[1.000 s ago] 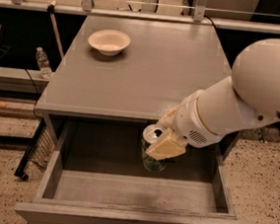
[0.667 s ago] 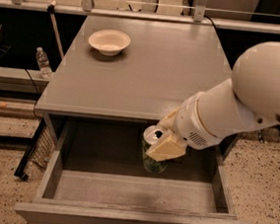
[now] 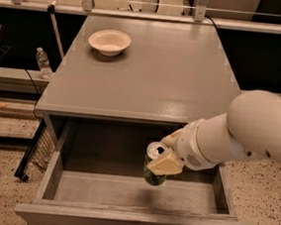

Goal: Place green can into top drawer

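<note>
Open top drawer [image 3: 123, 192]: claw [image 3: 163, 159] clamps green can [image 3: 154, 170] above floor.

no writing could be read anywhere. the small green aluminium can [image 3: 153, 176] showed no legible lettering where the cream two-finger gripper [image 3: 164, 155] clasped it, just past the front edge of the flat grey table [image 3: 183, 79], right of middle. the label on the clear plastic bottle [image 3: 43, 63] beyond the left edge was illegible.
</note>
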Controlling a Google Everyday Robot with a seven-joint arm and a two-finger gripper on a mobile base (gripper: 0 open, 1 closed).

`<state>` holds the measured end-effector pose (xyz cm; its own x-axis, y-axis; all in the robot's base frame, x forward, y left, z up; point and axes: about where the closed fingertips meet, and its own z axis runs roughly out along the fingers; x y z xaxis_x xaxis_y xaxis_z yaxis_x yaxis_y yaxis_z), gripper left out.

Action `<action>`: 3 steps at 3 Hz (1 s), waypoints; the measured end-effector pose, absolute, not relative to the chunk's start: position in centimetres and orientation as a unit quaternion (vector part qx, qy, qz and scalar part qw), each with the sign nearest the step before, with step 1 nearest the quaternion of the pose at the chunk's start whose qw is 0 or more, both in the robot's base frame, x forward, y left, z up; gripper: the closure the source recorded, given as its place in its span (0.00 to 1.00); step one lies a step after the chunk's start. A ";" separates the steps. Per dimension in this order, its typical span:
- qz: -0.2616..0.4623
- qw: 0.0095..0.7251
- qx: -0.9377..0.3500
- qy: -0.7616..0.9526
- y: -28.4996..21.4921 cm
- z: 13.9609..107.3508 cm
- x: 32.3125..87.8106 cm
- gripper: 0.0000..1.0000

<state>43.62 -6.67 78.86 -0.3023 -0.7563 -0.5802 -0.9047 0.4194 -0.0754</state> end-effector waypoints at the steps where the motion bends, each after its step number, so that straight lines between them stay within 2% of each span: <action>1: 0.133 0.298 -0.503 0.800 -6.9 76.7 44.1 1.00; 3: 0.161 0.317 -0.480 0.802 -6.3 71.6 45.0 1.00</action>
